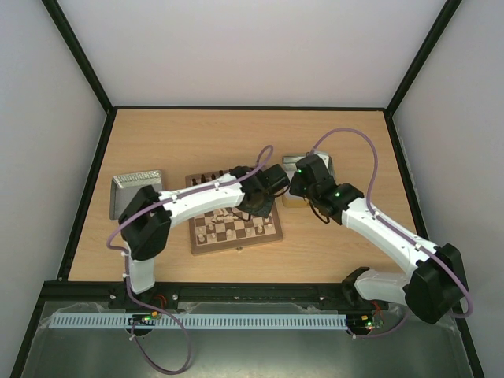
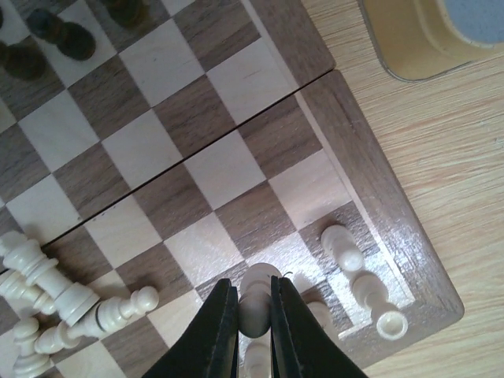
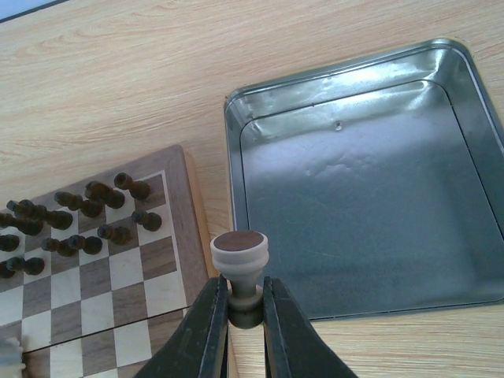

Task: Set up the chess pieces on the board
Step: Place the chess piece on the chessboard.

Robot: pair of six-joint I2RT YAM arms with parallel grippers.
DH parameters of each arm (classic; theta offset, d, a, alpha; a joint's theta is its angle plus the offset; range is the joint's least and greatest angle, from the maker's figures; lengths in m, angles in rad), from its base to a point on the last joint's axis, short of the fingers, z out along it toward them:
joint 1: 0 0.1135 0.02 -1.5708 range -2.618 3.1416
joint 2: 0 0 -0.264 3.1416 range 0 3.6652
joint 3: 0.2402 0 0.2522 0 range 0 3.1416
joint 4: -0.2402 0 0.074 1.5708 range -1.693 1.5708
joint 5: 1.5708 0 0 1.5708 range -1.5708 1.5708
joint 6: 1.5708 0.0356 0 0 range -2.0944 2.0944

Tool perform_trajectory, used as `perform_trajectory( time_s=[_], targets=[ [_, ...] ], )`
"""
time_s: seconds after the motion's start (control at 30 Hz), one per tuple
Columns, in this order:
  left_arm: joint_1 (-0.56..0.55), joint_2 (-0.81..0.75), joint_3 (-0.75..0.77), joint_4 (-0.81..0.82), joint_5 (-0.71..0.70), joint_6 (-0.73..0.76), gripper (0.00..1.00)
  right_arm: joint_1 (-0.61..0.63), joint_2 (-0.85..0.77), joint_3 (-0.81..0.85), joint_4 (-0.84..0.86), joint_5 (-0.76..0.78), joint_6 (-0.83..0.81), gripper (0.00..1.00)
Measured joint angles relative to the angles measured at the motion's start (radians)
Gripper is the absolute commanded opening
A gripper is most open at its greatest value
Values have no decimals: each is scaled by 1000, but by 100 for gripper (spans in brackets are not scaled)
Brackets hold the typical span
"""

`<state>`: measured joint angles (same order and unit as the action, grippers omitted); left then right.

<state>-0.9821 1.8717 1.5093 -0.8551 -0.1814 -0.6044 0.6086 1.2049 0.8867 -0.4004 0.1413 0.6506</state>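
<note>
The square wooden chessboard with dark brown and cream checks (image 1: 235, 246) is lying on the light-wood counter (image 1: 236, 138). A strip of counter is running between its near rim and the arm bases. On its near rows the small, pale light-wood chess pieces (image 1: 224, 228) are sitting. In the left wrist view a heap of them (image 2: 47, 295) is lying toppled across several squares, and three more (image 2: 366, 287) are sitting in a line right beside a corner's rim. The left fingers (image 2: 216, 339) are clenching one pale piece (image 2: 258, 295) over a square next to those three. From there, bare checks are running up to the board's middle fold.

Farther on, the dark brown chessmen (image 3: 79, 213) are crowding the far rows. The right fingers (image 3: 206, 331) are grasping another pale piece (image 3: 239, 250) by its stem, with its dark round base facing the camera. They are holding it where the board's right rim and the square silver metal tin (image 3: 362, 197) are coming close, leaving only a narrow strip of counter between them.

From above, the two wrists are hanging near each other over that side of the board. A second metal tin (image 1: 135, 189) is sitting off the board's far-left corner, with the left arm's elbow reaching in front of it. Beyond both tins the counter is stretching on to its black-edged far border.
</note>
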Motion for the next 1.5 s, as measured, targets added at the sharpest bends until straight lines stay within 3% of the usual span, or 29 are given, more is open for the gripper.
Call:
perform_trajectory(
  time_s=[0.83, 1.5],
  targets=[
    [-2, 114, 42, -32, 73, 49, 6, -1, -24, -17, -2, 28, -38, 11],
    [0, 119, 15, 0, 87, 45, 25, -1, -47, -13, -22, 34, -38, 12]
  ],
)
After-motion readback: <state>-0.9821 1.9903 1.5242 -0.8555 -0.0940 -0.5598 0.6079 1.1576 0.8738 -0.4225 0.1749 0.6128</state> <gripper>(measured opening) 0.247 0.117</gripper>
